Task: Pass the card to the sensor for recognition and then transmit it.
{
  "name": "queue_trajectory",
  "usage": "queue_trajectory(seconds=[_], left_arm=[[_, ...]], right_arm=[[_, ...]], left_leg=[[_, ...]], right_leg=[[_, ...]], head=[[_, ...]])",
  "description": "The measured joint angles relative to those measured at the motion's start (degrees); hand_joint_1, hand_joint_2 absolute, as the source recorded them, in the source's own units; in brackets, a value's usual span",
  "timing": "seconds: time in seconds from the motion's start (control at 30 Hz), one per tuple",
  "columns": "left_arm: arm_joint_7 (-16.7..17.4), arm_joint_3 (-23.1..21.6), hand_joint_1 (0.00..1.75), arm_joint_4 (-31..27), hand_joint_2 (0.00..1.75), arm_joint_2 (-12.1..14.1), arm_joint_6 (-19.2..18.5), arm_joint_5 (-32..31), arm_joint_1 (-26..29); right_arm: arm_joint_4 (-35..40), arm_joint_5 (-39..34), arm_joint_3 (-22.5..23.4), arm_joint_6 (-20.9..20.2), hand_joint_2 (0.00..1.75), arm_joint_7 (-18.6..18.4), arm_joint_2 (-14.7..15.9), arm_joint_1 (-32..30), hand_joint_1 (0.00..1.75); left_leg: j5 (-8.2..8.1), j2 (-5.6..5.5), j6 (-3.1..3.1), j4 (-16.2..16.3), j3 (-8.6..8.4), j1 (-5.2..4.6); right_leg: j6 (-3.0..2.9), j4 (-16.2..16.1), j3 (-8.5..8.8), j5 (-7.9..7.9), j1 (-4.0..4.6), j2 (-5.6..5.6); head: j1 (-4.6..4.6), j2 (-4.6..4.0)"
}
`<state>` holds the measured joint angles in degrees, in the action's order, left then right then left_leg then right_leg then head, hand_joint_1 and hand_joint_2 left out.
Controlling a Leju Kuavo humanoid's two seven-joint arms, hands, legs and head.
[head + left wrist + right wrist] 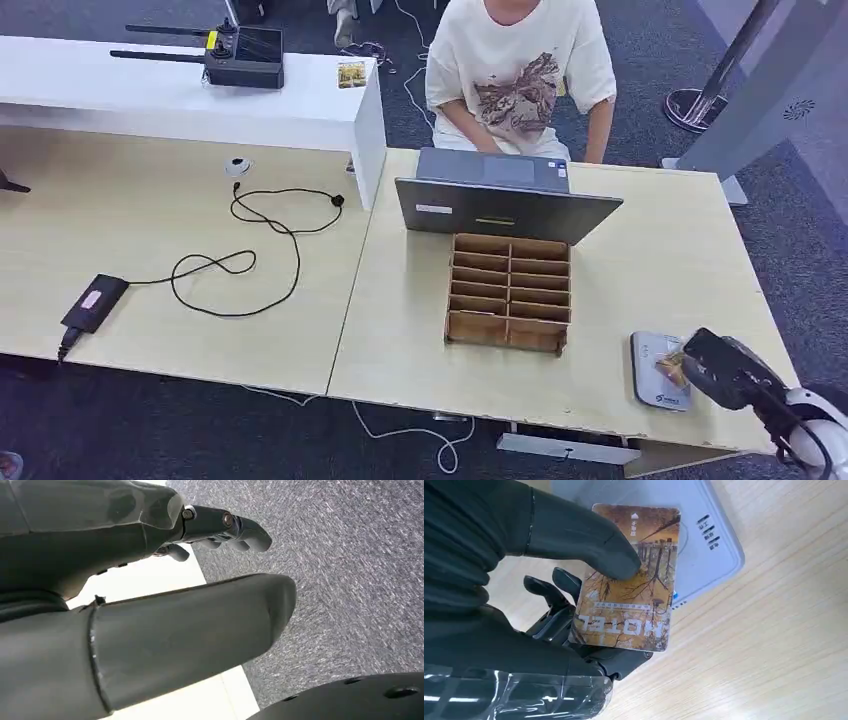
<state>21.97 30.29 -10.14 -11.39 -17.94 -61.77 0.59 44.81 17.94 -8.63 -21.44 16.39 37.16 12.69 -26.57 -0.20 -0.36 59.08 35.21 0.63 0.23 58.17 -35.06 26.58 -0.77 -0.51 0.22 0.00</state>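
My right hand [722, 368] hovers at the table's front right corner and pinches a yellow-brown hotel card [631, 575] between thumb and fingers. It holds the card just over the flat white-grey card sensor [711, 535], which lies on the table [640, 270]. In the head view a corner of the card [672, 368] shows above the sensor [652, 372]. My left hand [165, 590] hangs beside a white tabletop over grey carpet, fingers apart and holding nothing.
A brown wooden compartment box [510, 292] stands mid-table behind the sensor, with a grey laptop [500, 200] beyond it. A person in a white T-shirt [520, 70] sits across the table. A black cable [240, 250] and adapter [95, 302] lie on the left table.
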Motion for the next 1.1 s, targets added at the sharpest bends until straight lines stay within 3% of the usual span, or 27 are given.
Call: queue_trajectory(seconds=[0.43, 1.1], left_arm=[[0.2, 0.0, 0.00, 0.0, 0.00, 0.0, -0.1, -0.4, 0.0], [0.2, 0.0, 0.00, 0.0, 0.00, 0.0, -0.8, -1.0, 0.0]], right_arm=[[-2.5, 4.4, -2.8, 3.0, 1.75, -1.9, -1.2, 2.8, 1.75], [-2.8, 5.6, -5.7, 2.0, 1.75, -2.5, -1.8, 3.6, 1.75]], left_leg=[[0.00, 0.02, 0.00, 0.0, -0.15, 0.00], [-0.05, 0.05, 0.06, 0.0, -0.49, 0.01]], right_leg=[[0.00, 0.0, 0.14, 0.00, 0.00, 0.01], [0.00, -0.1, 0.51, 0.03, 0.01, 0.02]], head=[[0.00, 0.02], [0.00, 0.00]])
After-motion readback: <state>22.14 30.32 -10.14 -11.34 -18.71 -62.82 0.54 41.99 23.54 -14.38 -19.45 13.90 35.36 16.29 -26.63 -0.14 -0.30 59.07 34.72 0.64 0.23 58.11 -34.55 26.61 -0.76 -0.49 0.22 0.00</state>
